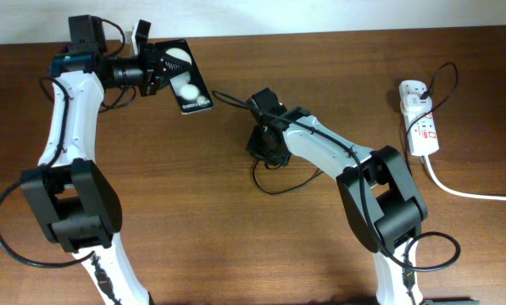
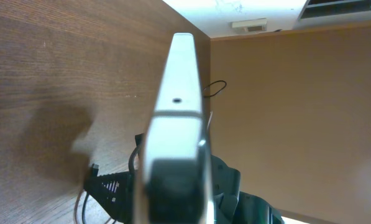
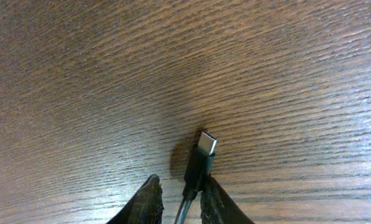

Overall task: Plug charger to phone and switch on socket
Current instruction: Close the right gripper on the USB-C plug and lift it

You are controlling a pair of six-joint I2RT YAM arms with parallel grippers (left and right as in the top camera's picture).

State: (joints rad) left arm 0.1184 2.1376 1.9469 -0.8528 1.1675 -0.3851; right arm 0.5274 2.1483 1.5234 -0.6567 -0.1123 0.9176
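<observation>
Surface: brown wooden table [image 1: 193,220] is lying under both arms.
Left gripper [image 1: 153,68]: is clamping one end of the phone [image 1: 187,79], holding it at the far left of the table, lettered face showing to the overhead camera.
Right gripper [image 3: 184,200]: fingers are closing around the charger [image 3: 199,163] just behind its metal tip, near the wood at mid-table.
Socket [image 1: 420,119]: is lying at the far right, well apart from both grippers.
</observation>
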